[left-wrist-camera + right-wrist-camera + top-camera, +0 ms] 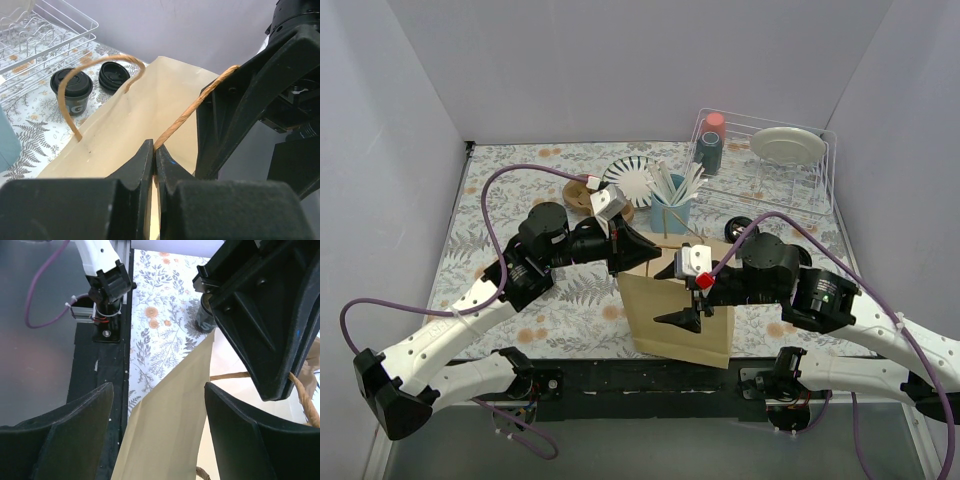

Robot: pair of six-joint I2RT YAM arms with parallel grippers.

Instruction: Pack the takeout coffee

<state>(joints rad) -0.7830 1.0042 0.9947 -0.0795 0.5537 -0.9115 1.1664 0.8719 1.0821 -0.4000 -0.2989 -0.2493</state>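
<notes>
The biggest thing on the flowered surface (pixel 580 310) is the brown paper bag (pixel 710 340), which stands at the near edge between the two arms; this is where your coffee must go. You should treat it as light and soft: thin paper that creases easily, does not keep its mouth open alone, and can tip if you pull it sideways. In the left wrist view the mouth looks well open, so I judge it needs no more spreading before a cup can enter. Your left hand (pixel 154 152) is pressed together on one twisted paper handle (pixel 192 107), pinching the cord close to where it meets the bag. This cord is the strongest place to hold, but pull gently, because its ends may tear off the paper. Your right hand (pixel 157 387) is spread wide and holds nothing, with the edge of the bag's wall rising between its fingers. The coffee cup (pixel 74 92) with a black lid stands on the surface beyond the bag, and a second lidded cup (pixel 114 75) is just behind it. I expect such a cup is stiff at the rim, softer in the middle, and perhaps full, so take it around the body under the lid and keep it upright. On the cup's dark side you can read one pale letter, a "G"; any other writing is too small to tell.
</notes>
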